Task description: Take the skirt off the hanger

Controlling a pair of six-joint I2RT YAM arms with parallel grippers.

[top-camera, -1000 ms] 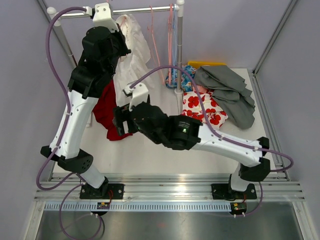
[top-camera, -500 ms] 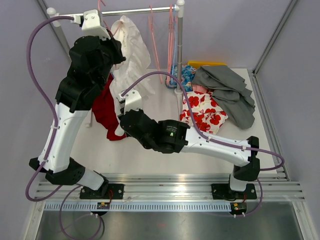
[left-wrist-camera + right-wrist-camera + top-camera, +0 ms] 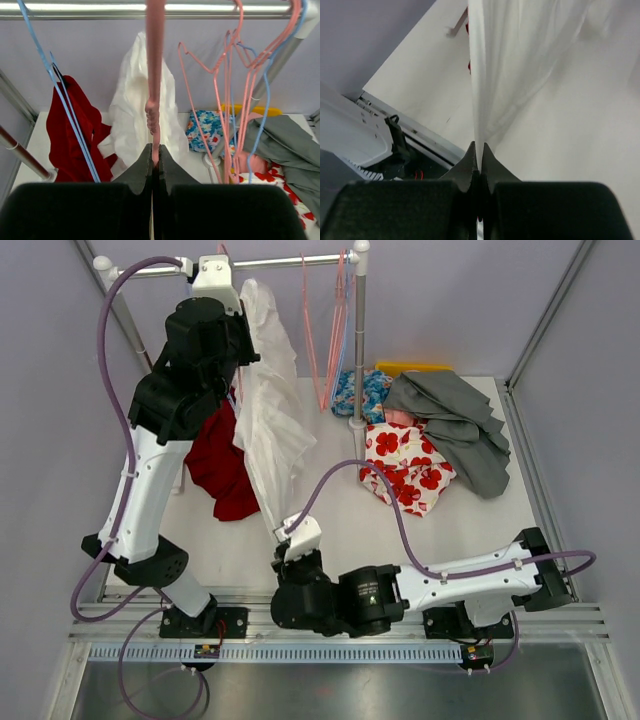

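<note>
The right gripper (image 3: 477, 150) is shown with its two dark fingers pressed together on the lower edge of a long white fabric skirt (image 3: 520, 60). The cloth is drawn taut from the fingertips upward and is cut off at the top of the wrist view. Seen from overhead, this gripper (image 3: 287, 532) is placed well in front of the silver metal clothes rail (image 3: 290, 260), close to the arm bases. Its fingertips are largely hidden there by the hem and the white wrist housing. The skirt (image 3: 270, 420) is stretched as a slanting band from that point up to the left part of the rail.

The left gripper (image 3: 152, 152) is closed on a thin pink plastic hanger (image 3: 154, 60), which runs straight up to the rail (image 3: 100, 9). The hanger is seen edge-on, so its shape is hard to make out. From overhead, the left gripper is covered by its own black arm just under the rail. How the skirt's top is fastened to the hanger cannot be told.

Below the rail's left part, a dark red garment (image 3: 222, 465) is partly hidden behind the skirt and the left arm. Bare pink wire hangers (image 3: 335, 330) are hung near the rail's right end, and thin blue hangers (image 3: 64, 102) near its left.

On the table to the right of the rail lie:
- a crumpled grey garment (image 3: 450, 425)
- a white cloth printed with red flowers (image 3: 405, 460)
- a blue flowered cloth (image 3: 355, 390)
- a flat yellow object (image 3: 412, 367), mostly covered by the grey garment
</note>
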